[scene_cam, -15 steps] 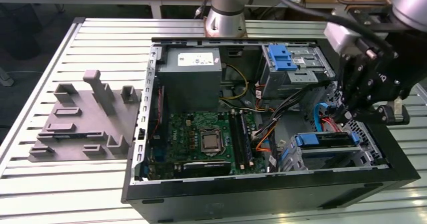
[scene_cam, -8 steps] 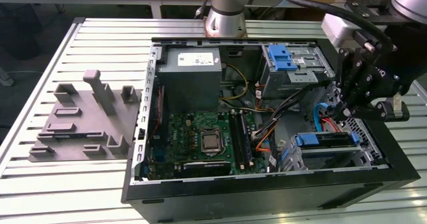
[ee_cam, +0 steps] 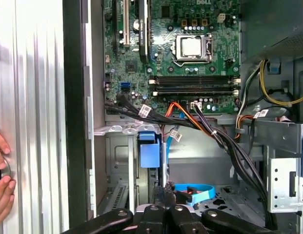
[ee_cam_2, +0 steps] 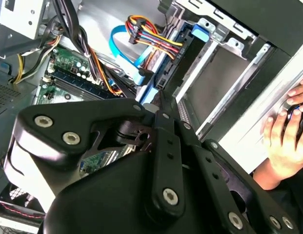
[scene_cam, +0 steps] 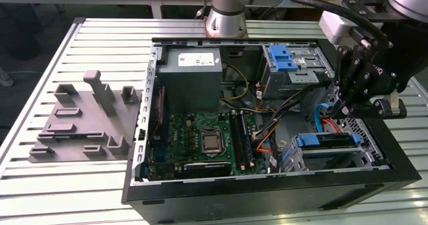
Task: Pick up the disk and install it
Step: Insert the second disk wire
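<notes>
Claw (scene_cam: 349, 114) hanging above open PC case (scene_cam: 267, 197), on exterior view's right. Fingers pressed together in second wrist view (ee_cam_2: 160, 97), no gap btwn tips, nothing seen clamped. Tips well above case floor, up over the area of loose blue flat cable (ee_cam: 195, 191) and lower drive cage (scene_cam: 361, 157). The disk (scene_cam: 324, 141) sitting in that cage, blue rails showing, dark top face up, close under claw in exterior view; blue end tab of it (ee_cam: 148, 148) seen in first wrist view, straight ahead of the fingers. Bundle of black, orange & red cables (scene_cam: 281, 117) running btwn cage and motherboard (scene_cam: 204, 140). Upper bay (scene_cam: 297, 67) w/ blue latch piece on top, further back. Grey PSU box (scene_cam: 194, 77) w/ white sticker in case's rear corner, well apart from claw. Case lying on ribbed metal table (scene_cam: 100, 49); grey moulded fixture (scene_cam: 83, 120) on table, exterior view's left of case. A person's hand (ee_cam_2: 283, 136) resting on table outside case wall, also in first wrist view (ee_cam: 1, 185).
</notes>
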Robot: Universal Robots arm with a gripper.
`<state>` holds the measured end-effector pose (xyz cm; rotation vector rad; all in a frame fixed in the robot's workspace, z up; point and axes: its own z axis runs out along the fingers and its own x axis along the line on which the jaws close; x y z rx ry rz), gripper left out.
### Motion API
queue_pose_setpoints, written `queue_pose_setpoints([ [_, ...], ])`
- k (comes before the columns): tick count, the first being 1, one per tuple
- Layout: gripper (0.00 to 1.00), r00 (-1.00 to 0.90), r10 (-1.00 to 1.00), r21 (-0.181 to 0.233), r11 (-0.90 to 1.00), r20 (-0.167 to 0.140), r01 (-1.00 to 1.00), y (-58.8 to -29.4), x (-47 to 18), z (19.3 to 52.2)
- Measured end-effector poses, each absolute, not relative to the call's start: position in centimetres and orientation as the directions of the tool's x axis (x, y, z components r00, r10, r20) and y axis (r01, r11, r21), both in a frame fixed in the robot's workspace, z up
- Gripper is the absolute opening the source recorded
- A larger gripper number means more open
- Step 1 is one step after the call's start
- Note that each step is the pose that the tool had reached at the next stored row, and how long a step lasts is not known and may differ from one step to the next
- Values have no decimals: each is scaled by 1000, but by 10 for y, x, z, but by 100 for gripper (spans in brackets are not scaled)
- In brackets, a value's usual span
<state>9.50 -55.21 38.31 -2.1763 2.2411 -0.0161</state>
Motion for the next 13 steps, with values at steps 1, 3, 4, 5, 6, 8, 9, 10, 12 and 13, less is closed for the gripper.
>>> queue_pose_setpoints([
  [1,11,-29,-1000,-20,29,-5,-999,-551,95,383],
  [3,11,-29,-1000,-20,29,-2,-999,-547,95,383],
  [4,11,-29,-1000,-20,29,-1,-999,-546,95,383],
  [5,18,-29,-1000,-20,29,1,-999,-544,95,383],
  [6,18,-29,-1000,-20,29,2,-999,-542,95,383],
  [8,18,-29,-1000,-20,29,3,-999,-539,95,383],
  [9,19,-29,-1000,-20,29,4,-999,-538,95,383],
  [10,19,-29,-1000,-20,29,6,-999,-536,95,383],
  [12,25,-29,-1000,-20,28,9,-999,-534,95,383],
  [13,25,-29,-1000,-20,28,9,-999,-532,95,383],
])
